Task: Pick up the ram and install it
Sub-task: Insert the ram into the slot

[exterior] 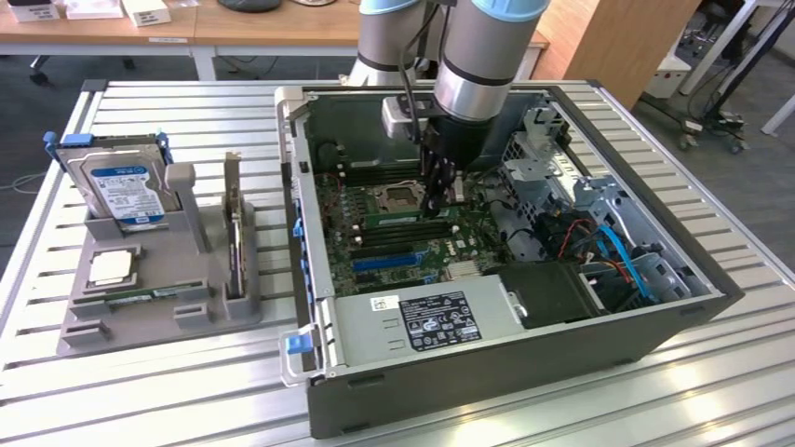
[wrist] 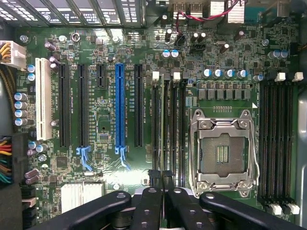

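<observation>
My gripper (exterior: 437,207) reaches straight down into the open computer case (exterior: 311,279), over the memory slots beside the empty processor socket (exterior: 395,196). The ram (exterior: 397,221) shows as a light green strip standing on edge at those slots, right under the fingertips. In the wrist view the gripper (wrist: 163,178) is shut, its two black fingers (wrist: 149,201) pressed close together. The ram (wrist: 163,139) runs away from them edge-on as a thin line along a slot next to the socket (wrist: 220,153). Whether it is seated in the slot I cannot tell.
A grey holder (exterior: 137,321) on the exterior view's left carries a hard drive (exterior: 125,186), an upright expansion card (exterior: 233,219), a silver processor chip (exterior: 112,267) and a thin green stick (exterior: 149,296). Inside the case sit the power supply (exterior: 429,321), cables (exterior: 609,251) and a blue slot (wrist: 120,105).
</observation>
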You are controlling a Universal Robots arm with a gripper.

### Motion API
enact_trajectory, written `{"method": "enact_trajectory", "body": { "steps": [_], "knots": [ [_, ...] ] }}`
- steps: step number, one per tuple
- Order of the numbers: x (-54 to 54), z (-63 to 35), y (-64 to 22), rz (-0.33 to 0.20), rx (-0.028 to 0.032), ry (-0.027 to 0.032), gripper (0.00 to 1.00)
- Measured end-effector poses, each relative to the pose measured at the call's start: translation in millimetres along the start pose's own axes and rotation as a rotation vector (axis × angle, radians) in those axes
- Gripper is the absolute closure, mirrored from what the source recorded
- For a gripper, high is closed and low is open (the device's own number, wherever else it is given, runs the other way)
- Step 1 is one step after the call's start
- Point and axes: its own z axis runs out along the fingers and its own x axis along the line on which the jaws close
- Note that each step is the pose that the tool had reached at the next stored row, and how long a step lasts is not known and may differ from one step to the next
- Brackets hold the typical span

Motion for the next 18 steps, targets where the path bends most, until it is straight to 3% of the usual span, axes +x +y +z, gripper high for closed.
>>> {"method": "enact_trajectory", "body": {
  "steps": [18],
  "knots": [
    [0.3, 11.2, -0.4, 0.000, -0.0001, 0.0002, 0.88]
  ]
}}
